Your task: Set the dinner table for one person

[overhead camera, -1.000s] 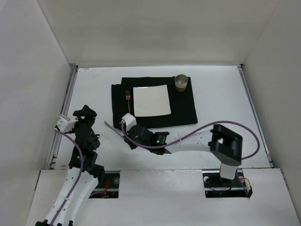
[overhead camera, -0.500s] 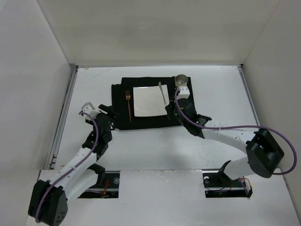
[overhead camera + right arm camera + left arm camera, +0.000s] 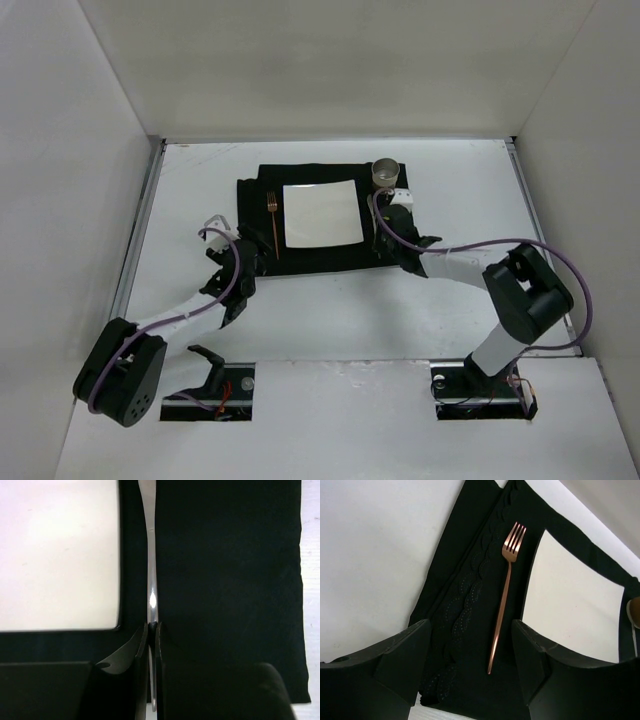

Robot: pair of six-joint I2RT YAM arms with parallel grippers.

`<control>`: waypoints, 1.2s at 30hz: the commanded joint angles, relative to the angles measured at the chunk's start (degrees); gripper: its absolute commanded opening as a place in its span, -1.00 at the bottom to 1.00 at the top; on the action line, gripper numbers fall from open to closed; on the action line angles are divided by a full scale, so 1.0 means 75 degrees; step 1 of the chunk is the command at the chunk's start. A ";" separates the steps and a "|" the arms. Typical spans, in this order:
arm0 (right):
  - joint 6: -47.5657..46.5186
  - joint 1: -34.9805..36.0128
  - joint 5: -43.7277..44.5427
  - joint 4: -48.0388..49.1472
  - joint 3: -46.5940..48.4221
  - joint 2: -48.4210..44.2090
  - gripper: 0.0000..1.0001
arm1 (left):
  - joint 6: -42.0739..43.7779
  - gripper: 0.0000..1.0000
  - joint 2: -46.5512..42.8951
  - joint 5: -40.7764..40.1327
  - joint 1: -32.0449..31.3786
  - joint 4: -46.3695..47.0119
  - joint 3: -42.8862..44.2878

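Note:
On the white dinner table point(image 3: 470, 200) lies a black mat point(image 3: 395, 235) with a white square plate point(image 3: 320, 213) on it. A copper fork point(image 3: 272, 218) lies on the mat left of the plate. My right gripper point(image 3: 151, 626) is shut on a silver knife point(image 3: 151, 575). The knife points away from me, parallel to the plate's right edge point(image 3: 117, 555) and low over the mat. My left gripper point(image 3: 470, 665) is open and holds nothing. It hovers at the mat's near-left corner, and the fork point(image 3: 506, 585) has its handle end between the fingers point(image 3: 402, 655).
A metal cup point(image 3: 385, 173) stands at the mat's far right corner, just beyond the right gripper point(image 3: 378, 238). White walls enclose the table on three sides, with thin rails point(image 3: 140, 230) along its edges. The left gripper point(image 3: 252, 265) sits near the mat's front edge.
The right arm carried the knife from the near left of the mat across to the plate's right side and lowered it. The left arm moved right to the mat's near-left corner.

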 commanded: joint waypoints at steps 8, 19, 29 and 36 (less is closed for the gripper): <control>-0.0056 -0.0413 0.0121 0.0352 0.1200 0.1045 -0.87 | 0.0180 0.28 0.0355 0.0042 0.0000 0.0779 0.0264; -0.0243 -0.0461 0.0039 0.0305 0.1377 0.1315 -0.40 | 0.0344 0.32 0.0367 -0.0005 0.0058 0.0814 0.0276; 0.0073 -0.0215 0.0284 0.0305 0.0394 -0.1284 0.23 | 0.0742 0.72 0.0835 -0.0075 -0.0491 0.0732 0.0790; 0.0892 -0.0050 0.1034 0.0961 -0.1386 -0.3523 0.16 | 0.1481 1.00 0.0193 -0.0800 -0.1020 0.0101 0.1061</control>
